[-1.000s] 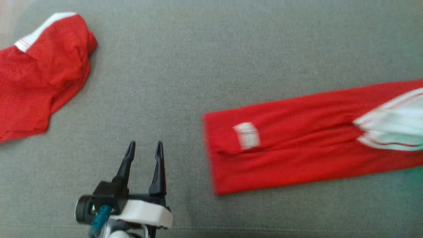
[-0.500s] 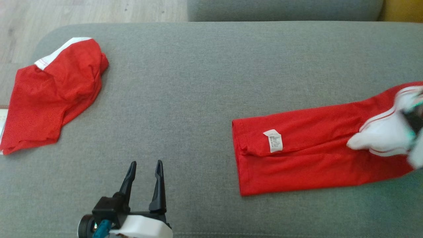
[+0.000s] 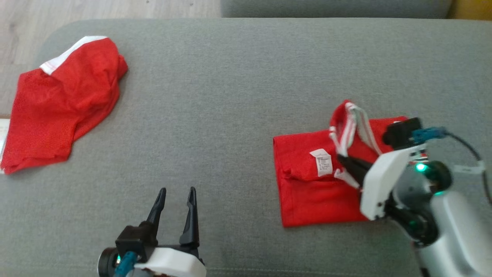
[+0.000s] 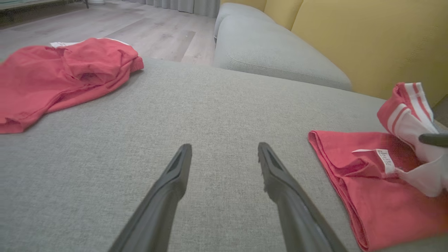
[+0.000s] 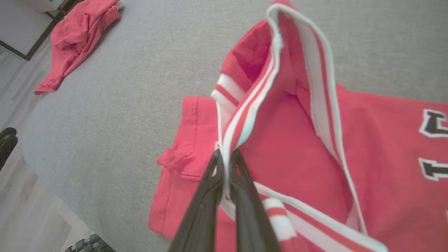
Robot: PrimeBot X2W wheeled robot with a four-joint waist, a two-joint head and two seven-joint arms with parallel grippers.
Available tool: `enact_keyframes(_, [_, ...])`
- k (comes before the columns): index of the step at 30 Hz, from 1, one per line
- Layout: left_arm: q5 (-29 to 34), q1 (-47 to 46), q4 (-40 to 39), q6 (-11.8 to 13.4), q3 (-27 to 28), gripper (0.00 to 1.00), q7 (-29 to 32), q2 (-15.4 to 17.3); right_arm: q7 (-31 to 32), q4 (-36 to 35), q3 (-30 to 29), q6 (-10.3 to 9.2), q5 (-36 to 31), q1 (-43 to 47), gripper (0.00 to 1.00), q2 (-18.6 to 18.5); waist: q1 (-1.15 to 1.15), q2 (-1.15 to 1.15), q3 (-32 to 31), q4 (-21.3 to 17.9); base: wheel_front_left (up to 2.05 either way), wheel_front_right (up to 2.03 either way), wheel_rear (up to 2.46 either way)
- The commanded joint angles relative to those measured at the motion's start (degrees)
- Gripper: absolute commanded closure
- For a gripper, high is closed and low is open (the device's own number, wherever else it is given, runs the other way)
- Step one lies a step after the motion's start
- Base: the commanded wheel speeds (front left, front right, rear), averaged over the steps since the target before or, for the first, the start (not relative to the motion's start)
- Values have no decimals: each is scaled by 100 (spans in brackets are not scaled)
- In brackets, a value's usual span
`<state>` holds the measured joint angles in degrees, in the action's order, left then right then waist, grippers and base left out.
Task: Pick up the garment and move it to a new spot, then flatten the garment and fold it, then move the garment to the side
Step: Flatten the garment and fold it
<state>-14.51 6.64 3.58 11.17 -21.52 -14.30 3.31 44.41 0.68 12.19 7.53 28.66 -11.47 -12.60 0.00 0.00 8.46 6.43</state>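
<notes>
The garment (image 3: 307, 192) is a red jersey with white striped trim and a white label, lying on the right of the grey cushion. My right gripper (image 3: 341, 158) is shut on its striped trim, holding that end raised and doubled back over the lower layer. The right wrist view shows the dark fingers (image 5: 210, 189) pinching the white-and-red band of the garment (image 5: 297, 140), with black letters at the far right. My left gripper (image 3: 177, 191) stands open over bare cushion, left of the garment (image 4: 367, 196). Its own view shows nothing between the jaws of the left gripper (image 4: 224, 150).
A second red garment (image 3: 65, 104) lies crumpled at the cushion's far left edge. The grey cushion (image 3: 230, 96) spreads wide between the two. Wooden floor (image 3: 115, 7) lies beyond its far-left corner. Another grey cushion (image 4: 273, 49) and a yellow backrest (image 4: 350, 35) stand behind.
My right gripper has carried the striped end leftward over the garment, doubling it so it now lies about half as long. The camera shifted a little. The left gripper stayed open in place.
</notes>
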Motion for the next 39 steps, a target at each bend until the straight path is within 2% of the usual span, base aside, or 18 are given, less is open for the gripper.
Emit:
enact_keyframes(1, [-63, -239, -149, 41, 155, 0, -70, -43, -102, -111, 225, -4, -52, -262, 100, 99, 0, 0, 1, 67, 0, 0, 0])
enact_keyframes(16, [-134, -208, -45, 94, 74, 0, -70, -43, -542, 629, 766, -4, -175, -555, 100, 740, 0, 0, -38, 172, 0, 0, 0])
enact_keyframes(17, [-133, -215, -36, 91, 72, 0, -70, -43, -595, 668, 777, -4, -176, -570, 97, 771, 0, 0, -44, 168, 0, 0, 0])
enact_keyframes(18, [-131, -222, -27, 88, 72, 0, -70, -43, -657, 708, 774, -4, -178, -579, 75, 800, 0, 0, -51, 164, 0, 0, 0])
enact_keyframes(20, [-130, -231, -14, 86, 76, 0, -70, -43, -780, 769, 735, -4, -90, -566, 0, 864, 0, 0, -73, 158, 0, 0, 0])
enact_keyframes(25, [-134, -157, 12, 92, 107, 0, -70, -43, -955, 614, 761, -4, 336, -421, 0, 944, 0, 0, -174, 104, 0, 0, 0])
enact_keyframes(30, [-78, -88, 26, 77, 174, 0, -70, -43, -1418, 124, 628, -4, 401, -242, 0, 964, 0, 0, -288, -9, 0, 0, 0])
enact_keyframes(33, [-46, -79, 5, 69, 215, 0, -70, -43, -1970, -193, 480, -4, -123, -141, 0, 929, 0, 0, -342, -70, 0, 0, 0])
enact_keyframes(39, [35, -35, -23, 11, 281, 0, -70, -43, -3151, -401, -78, -4, -1263, 333, 0, 618, 0, 0, -427, -133, 0, 0, 0])
